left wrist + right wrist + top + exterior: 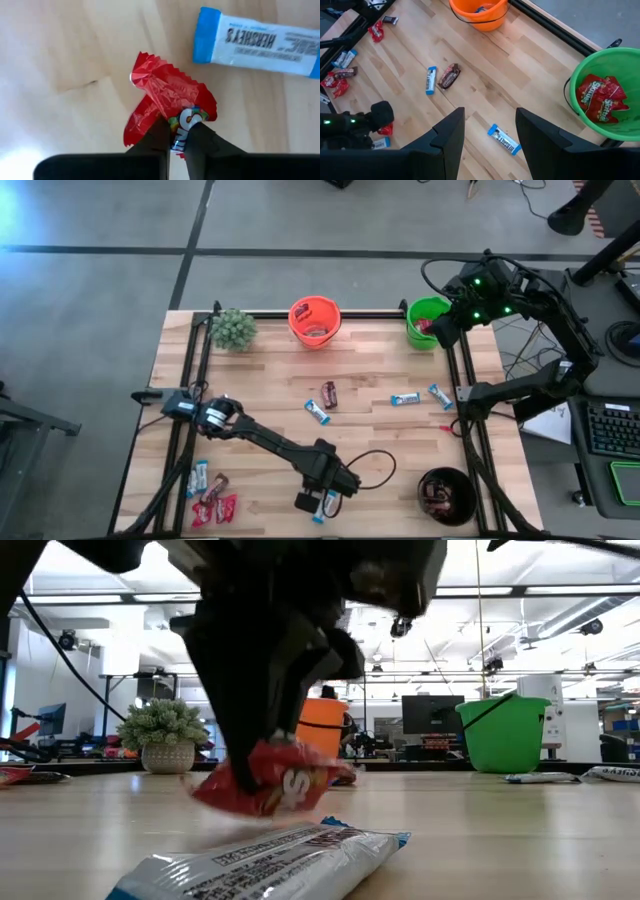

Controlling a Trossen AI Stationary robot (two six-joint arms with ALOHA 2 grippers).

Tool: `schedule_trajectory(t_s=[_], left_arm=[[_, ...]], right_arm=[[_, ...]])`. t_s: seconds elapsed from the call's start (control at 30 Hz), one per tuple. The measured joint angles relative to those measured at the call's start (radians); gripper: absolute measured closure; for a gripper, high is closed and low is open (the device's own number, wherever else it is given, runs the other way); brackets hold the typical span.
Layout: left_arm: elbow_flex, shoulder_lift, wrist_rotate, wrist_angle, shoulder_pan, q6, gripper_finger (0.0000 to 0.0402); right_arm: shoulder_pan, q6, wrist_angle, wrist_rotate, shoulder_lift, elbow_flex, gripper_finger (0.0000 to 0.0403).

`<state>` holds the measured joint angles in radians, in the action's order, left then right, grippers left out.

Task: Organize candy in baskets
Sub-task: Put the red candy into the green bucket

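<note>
The left gripper (179,140) is pinched shut on a red Skittles packet (167,107) at the table's near edge, beside a blue-and-white Hershey's bar (260,42). The green basket (600,95) already holds red packets; the orange basket (314,321) and black basket (446,495) seem partly filled. The right gripper (490,132) hovers open beside the green basket. Many candies remain scattered.

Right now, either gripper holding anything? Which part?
Left gripper is shut on a red candy, pinching one end of its wrapper. Right gripper is open and empty beside the green basket.
</note>
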<state>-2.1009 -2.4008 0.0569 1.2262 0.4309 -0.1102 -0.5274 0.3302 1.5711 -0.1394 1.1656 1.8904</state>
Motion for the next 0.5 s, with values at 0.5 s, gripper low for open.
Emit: schedule_trajectory(t_s=[0.5], left_arm=[[-0.238, 0.001, -0.232, 0.331, -0.063, 0.071, 0.0399]], right_arm=[[0.000, 0.007, 0.000, -0.037, -0.020, 0.000, 0.0236]])
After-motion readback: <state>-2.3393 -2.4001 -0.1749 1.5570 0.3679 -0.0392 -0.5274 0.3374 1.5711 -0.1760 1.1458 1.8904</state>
